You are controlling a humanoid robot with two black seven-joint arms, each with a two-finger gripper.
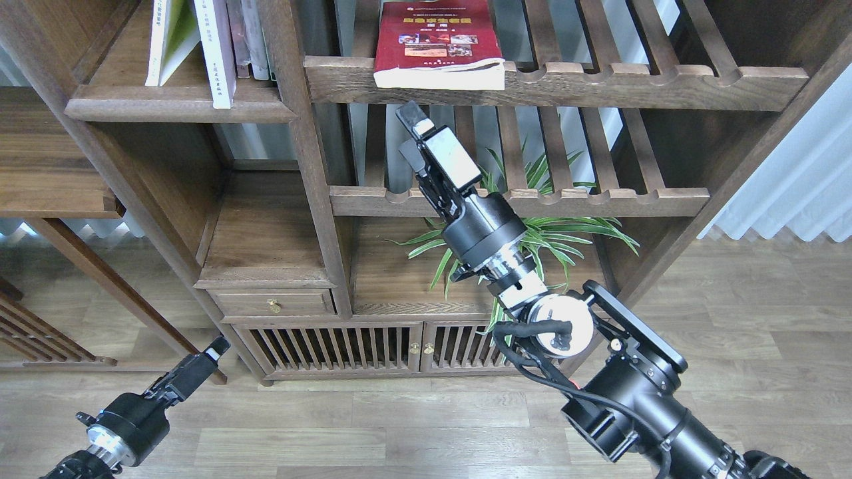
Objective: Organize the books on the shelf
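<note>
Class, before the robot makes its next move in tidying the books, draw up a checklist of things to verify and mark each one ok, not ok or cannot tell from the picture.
1. Right gripper is near the dark red book: ok, just below its front edge.
2. Right gripper is empty: ok.
3. Right gripper open or shut: cannot tell.
4. Dark red book is fully supported: not ok, it overhangs the slatted rack.
5. Solid shelf has free space: ok, right of the upright volumes.
6. Left gripper is out of the way: ok, low near the floor.

Shelf: several books leaning upright. Slatted rack: 1 red book, flat, overhanging front rail.
</note>
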